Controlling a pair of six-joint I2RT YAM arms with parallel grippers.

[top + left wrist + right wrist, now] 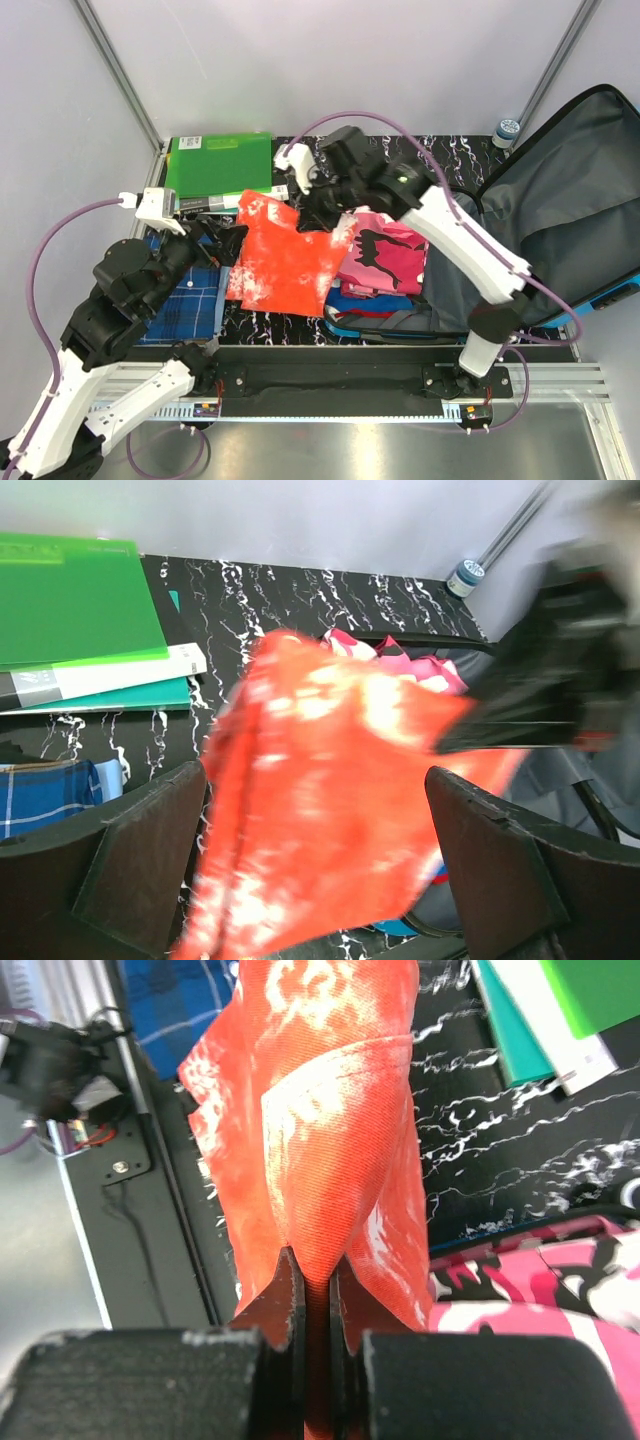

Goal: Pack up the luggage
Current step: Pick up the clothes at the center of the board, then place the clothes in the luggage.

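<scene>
Right gripper [312, 1282] of ours pinches the orange cloth [285, 258] tight.
We see our left gripper [315, 865] spread wide near that cloth; the luggage [570, 190] lies open at the worktop's right edge.

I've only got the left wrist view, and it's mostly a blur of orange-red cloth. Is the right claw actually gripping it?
Observer: Yes. The right wrist view shows the right claw shut on a pinched fold of the orange-red cloth.
Operator: Where does it hang relative to the luggage?
Observer: From above, it hangs mostly over the table just left of the luggage. Its right edge reaches the pink camouflage garment lying inside.
Operator: And the lid?
Observer: The lid stands open, leaning away to the right with its grey lining showing.
</scene>
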